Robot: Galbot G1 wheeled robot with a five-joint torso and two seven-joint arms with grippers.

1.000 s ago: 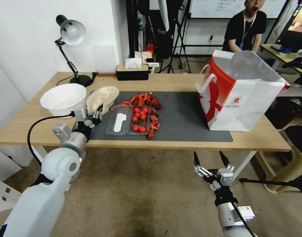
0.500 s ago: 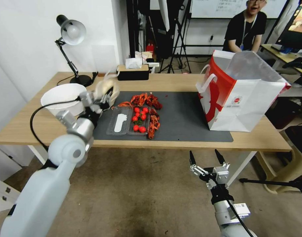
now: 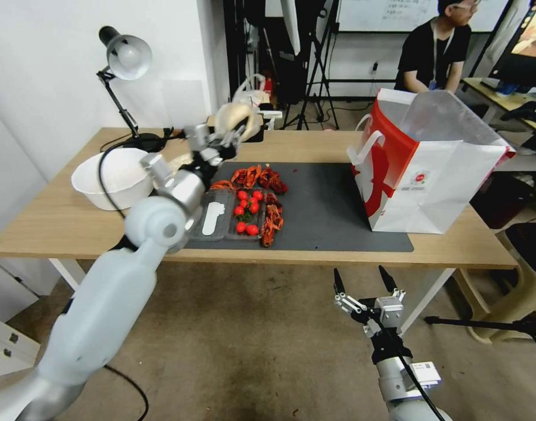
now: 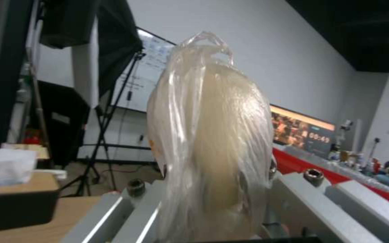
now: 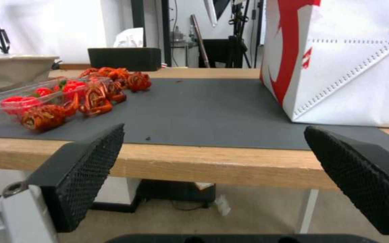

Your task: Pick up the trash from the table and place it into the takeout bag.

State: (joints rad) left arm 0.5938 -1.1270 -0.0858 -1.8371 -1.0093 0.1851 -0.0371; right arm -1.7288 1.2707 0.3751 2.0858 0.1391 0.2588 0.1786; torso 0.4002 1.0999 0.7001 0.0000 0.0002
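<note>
My left gripper [image 3: 228, 133] is shut on the clear plastic bag with a beige lump [image 3: 237, 117], held in the air above the back left of the dark mat [image 3: 320, 204]. In the left wrist view the plastic bag [image 4: 212, 135] stands upright between the fingers. Red shell scraps [image 3: 268, 199] and a clear tray of small tomatoes [image 3: 227, 213] lie on the mat. The white-and-red takeout bag [image 3: 437, 175] stands open at the table's right end. My right gripper [image 3: 361, 279] hangs open just in front of the table's front edge [image 5: 212, 165], facing the takeout bag [image 5: 347, 60].
A white bowl [image 3: 113, 175] sits at the table's left. A desk lamp [image 3: 124, 58] and a black tissue box [image 3: 253, 131] stand along the back edge. Bare mat lies between the tray and the takeout bag. Tripods stand behind the table.
My left arm has lifted the plastic bag from beside the white bowl, up and to the right toward the table's back. The right gripper has shifted slightly left.
</note>
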